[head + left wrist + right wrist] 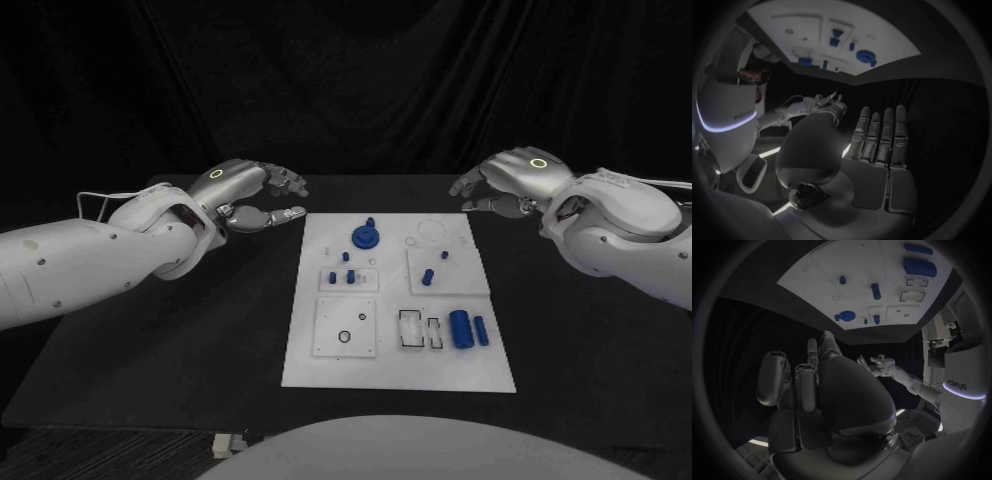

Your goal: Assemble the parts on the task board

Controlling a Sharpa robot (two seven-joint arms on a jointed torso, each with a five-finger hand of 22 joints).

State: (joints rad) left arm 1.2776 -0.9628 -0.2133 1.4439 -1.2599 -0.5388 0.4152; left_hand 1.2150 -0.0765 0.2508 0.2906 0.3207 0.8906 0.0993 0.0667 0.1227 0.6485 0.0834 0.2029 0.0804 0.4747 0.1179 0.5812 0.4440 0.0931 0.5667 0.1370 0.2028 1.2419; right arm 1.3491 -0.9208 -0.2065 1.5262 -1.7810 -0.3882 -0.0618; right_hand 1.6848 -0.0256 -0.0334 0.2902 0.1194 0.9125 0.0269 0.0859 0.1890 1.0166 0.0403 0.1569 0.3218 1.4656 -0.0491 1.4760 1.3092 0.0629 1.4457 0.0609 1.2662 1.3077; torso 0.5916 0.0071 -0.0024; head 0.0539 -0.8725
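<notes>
The left hand (257, 195) hovers over the black table (173, 330) at about ten o'clock from the task board (397, 370), apart from it, with fingers spread and nothing in them. The board lies in the middle of the table. On it a round blue part (366, 237) sits toward twelve o'clock, and a blue cylinder (462, 329) toward four o'clock. The right hand (508, 182) hangs at two o'clock, fingers loosely apart, holding nothing.
</notes>
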